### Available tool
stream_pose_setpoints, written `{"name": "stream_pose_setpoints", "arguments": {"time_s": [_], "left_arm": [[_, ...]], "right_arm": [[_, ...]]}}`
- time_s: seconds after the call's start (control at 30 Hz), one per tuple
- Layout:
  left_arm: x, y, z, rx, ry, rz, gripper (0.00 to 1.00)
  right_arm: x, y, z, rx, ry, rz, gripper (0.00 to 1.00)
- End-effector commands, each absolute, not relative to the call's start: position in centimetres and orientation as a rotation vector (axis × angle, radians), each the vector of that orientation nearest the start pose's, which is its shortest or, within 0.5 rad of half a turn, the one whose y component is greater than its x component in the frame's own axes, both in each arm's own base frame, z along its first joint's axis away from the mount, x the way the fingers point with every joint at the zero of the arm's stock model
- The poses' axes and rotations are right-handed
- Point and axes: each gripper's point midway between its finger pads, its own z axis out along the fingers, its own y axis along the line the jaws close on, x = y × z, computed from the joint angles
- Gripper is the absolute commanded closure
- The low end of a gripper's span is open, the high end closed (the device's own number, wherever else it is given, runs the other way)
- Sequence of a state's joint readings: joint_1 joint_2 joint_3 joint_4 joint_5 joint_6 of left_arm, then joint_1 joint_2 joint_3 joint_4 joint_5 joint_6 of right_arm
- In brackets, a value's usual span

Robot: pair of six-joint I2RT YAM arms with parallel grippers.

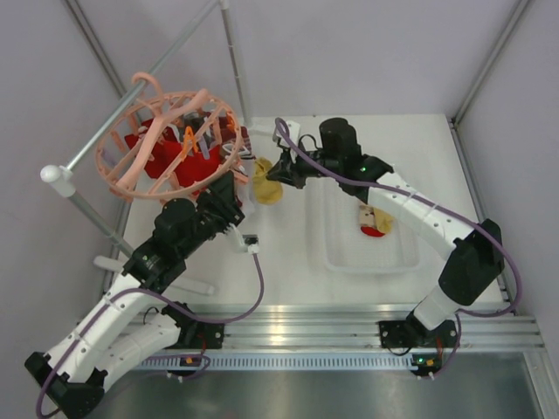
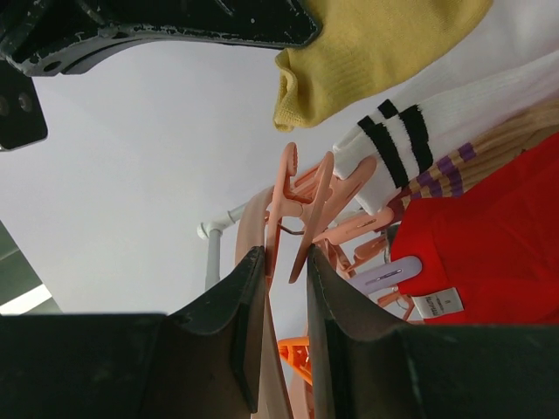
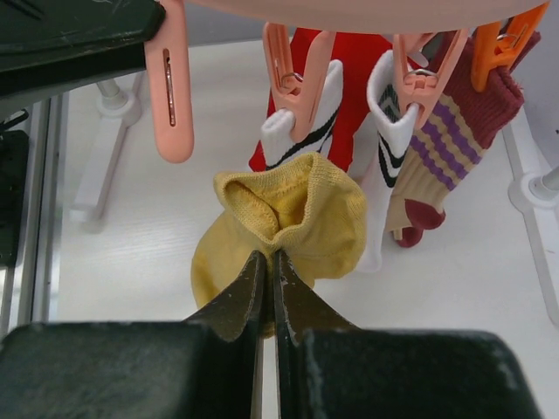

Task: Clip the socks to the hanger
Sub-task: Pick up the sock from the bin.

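Right gripper (image 3: 269,255) was clamped shut on the mustard sock (image 3: 297,209), arm stretched from lower right to top-view centre; left gripper (image 2: 284,253) was narrow, pinching a peach clip (image 2: 301,196), arm angled up-right under the hanger (image 1: 142,153) at upper left, beside the clipped socks (image 3: 349,96).

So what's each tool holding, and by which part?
The right tool pinches the mustard sock below its cuff opening; left tool squeezes a peach hanger clip by its handle ends.
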State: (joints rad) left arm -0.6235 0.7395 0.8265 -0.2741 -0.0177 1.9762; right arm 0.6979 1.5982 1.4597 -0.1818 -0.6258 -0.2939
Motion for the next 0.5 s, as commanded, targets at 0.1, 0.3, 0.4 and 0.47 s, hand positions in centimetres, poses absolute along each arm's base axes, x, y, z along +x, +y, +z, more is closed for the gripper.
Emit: {"name": "stream_pose_setpoints", "arguments": {"time_s": [0.1, 0.3, 0.4, 0.47], "left_arm": [[27.7, -15.8, 34.8, 1.749, 0.444, 0.985, 1.00], [27.7, -16.0, 34.5, 1.766, 0.418, 0.992, 1.00], [27.6, -16.1, 34.4, 1.776, 0.405, 0.997, 1.00], [27.7, -16.3, 34.1, 1.790, 0.394, 1.001, 1.00]], "right_arm": [[28.8, 39.3, 30.4, -1.312, 1.431, 0.923, 1.00], [28.5, 39.1, 29.3, -1.365, 1.460, 0.893, 1.00], [28.4, 38.9, 28.9, -1.379, 1.481, 0.881, 1.00], [28.6, 39.0, 29.3, -1.382, 1.477, 0.867, 1.00]]}}
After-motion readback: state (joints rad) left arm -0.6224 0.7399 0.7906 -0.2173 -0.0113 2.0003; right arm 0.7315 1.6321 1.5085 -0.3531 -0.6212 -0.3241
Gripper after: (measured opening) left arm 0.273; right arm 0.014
